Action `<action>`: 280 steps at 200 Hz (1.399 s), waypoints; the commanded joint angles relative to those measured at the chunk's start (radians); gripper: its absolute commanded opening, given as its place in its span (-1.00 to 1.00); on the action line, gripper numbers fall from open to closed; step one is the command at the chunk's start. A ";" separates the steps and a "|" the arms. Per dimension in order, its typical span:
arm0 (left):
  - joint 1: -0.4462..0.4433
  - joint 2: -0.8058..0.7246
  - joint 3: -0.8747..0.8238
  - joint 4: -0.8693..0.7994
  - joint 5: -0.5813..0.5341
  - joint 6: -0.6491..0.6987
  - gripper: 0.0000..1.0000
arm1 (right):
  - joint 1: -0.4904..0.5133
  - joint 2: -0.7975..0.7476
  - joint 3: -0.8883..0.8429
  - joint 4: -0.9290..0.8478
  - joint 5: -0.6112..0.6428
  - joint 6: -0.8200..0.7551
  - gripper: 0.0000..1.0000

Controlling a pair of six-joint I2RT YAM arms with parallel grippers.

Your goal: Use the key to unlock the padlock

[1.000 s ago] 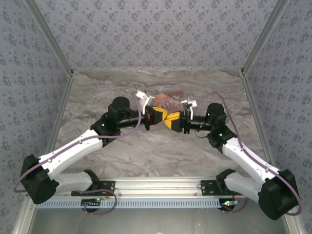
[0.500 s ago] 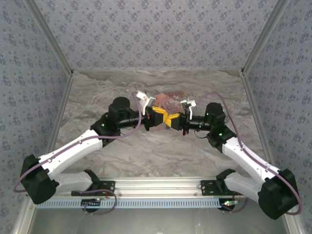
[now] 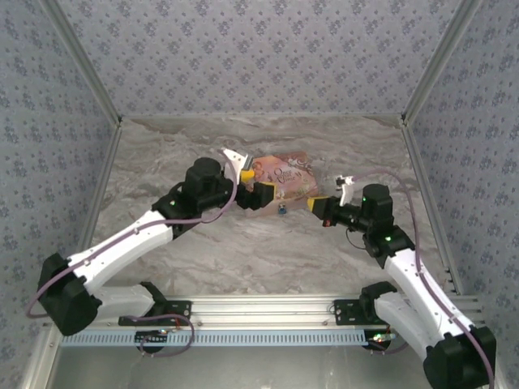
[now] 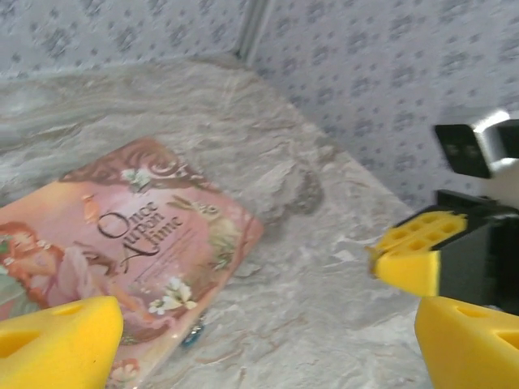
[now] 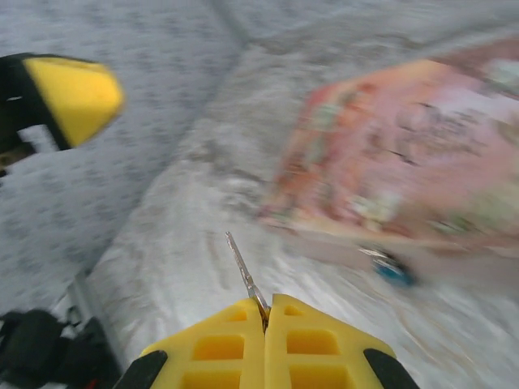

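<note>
- Overhead, the padlock (image 3: 281, 209) hangs on the front side of the pink tin (image 3: 285, 174), between the left gripper (image 3: 266, 194) and the right gripper (image 3: 320, 205).
- Left wrist: jaws spread wide, holding nothing; the padlock sits at the tin's edge.
- Right wrist: fingers (image 5: 219, 344) pinched together on the key (image 5: 243, 271).
</note>
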State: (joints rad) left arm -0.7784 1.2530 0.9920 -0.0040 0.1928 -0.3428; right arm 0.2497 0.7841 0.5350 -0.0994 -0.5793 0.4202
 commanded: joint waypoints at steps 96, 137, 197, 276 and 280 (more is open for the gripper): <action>-0.040 0.620 0.564 -0.253 0.054 0.100 0.87 | -0.038 -0.203 0.108 -0.650 0.484 0.016 -1.00; -0.041 0.719 0.658 -0.291 0.036 0.093 0.86 | -0.038 -0.213 0.137 -0.703 0.532 0.027 -1.00; -0.044 0.829 0.763 -0.336 0.053 0.089 0.84 | -0.038 -0.233 0.138 -0.706 0.572 0.078 -1.00; -0.079 0.948 0.905 -0.412 0.100 0.109 0.79 | -0.038 -0.233 0.127 -0.707 0.587 0.080 -1.00; -0.079 0.949 0.908 -0.414 0.101 0.110 0.79 | -0.039 -0.233 0.127 -0.707 0.588 0.080 -1.00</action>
State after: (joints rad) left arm -0.8417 2.1826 1.8496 -0.3721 0.2668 -0.2581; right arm 0.2153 0.5571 0.6460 -0.7849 -0.0135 0.4828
